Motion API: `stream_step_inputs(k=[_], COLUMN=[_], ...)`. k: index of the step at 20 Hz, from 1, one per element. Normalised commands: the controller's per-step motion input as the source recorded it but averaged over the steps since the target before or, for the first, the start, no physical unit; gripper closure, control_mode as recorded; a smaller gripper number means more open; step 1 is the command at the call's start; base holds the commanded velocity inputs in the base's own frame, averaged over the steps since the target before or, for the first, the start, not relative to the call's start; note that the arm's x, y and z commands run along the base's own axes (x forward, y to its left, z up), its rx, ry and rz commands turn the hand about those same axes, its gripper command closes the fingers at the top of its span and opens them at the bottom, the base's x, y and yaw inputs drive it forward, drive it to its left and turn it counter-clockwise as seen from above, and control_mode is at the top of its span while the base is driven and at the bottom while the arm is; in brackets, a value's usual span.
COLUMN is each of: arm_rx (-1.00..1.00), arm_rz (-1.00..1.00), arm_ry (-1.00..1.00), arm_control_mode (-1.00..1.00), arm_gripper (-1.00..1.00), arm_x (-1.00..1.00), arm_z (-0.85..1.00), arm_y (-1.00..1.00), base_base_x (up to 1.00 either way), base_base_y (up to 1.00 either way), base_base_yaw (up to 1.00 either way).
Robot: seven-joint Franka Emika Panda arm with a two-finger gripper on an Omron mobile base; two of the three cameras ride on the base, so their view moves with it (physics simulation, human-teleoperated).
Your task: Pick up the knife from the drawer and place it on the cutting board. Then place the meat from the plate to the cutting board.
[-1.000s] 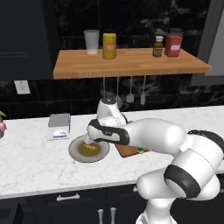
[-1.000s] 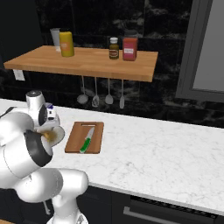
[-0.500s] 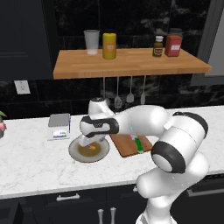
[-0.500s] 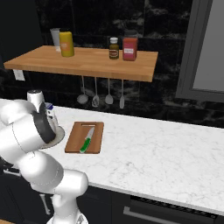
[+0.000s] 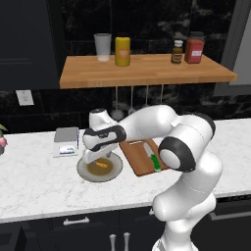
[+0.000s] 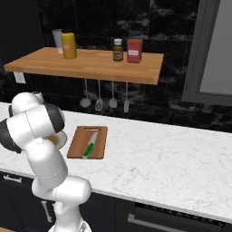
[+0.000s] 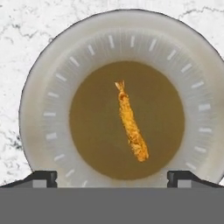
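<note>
Claw: the two-finger gripper point(image 7: 112, 177) hangs directly above the plate with its jaws spread as wide as they go, one dark tip at each side of the hand view's bottom edge; it holds nothing.
Meat: the small orange-brown elongated piece of meat point(image 7: 131, 120) lies alone in the brownish centre of the plate, running diagonally between the two tips and touched by neither; from the left base view it shows as an orange sliver point(image 5: 102, 164) just under the hand.
Plate: the round shallow plate with grey rim and olive-brown centre point(image 7: 39, 105) sits on the white marble counter point(image 5: 34, 186), just beside the board's left edge.
Knife: the small slim knife with bright green handle point(image 6: 89, 146) already lies along the rectangular reddish-brown wooden cutting board point(image 6: 79, 144), blade pointing towards the wall.
Further back: a small grey square scale point(image 5: 66, 141) stands near the plate on its left; above the counter runs a long pale wooden shelf point(image 5: 147, 71) carrying jars and bottles.
Step in hand: the knife half looks finished; this is the approach to the meat, not yet a grasp.
Next move: it seems to call for a straight descent so the tips straddle the piece, probably with a turn of the wrist so the jaws close across its narrow width.
Change from a second ago: the hand was already over the plate and has dropped a little closer to it, the arm now stretched leftward across the board; the jaws stay wide, and knife, board and plate have not shifted.
</note>
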Motion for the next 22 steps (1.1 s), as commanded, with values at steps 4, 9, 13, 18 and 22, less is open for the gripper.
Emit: stream_step_inputs(k=[4,9,13,18,22], arm_rx=[0.00,0.00,0.00,0.00,0.00], arm_rz=[0.03,0.01,0.01,0.00,0.00], arm_ry=[0.00,0.00,0.00,0.00,0.00], arm_control_mode=[-1.00,-1.00,-1.00,-1.00,-1.00], arm_gripper=[-1.00,-1.00,-1.00,-1.00,-1.00], arm_x=[0.25,0.22,0.04,0.08,0.10], arm_z=[-0.31,-0.27,-0.21,-0.20,-0.18], arm_y=[0.00,0.00,0.00,0.00,0.00], base_base_x=[0.00,0.00,0.00,0.00,0.00], base_base_y=[0.00,0.00,0.00,0.00,0.00], base_base_yaw=[0.00,0.00,0.00,0.00,0.00])
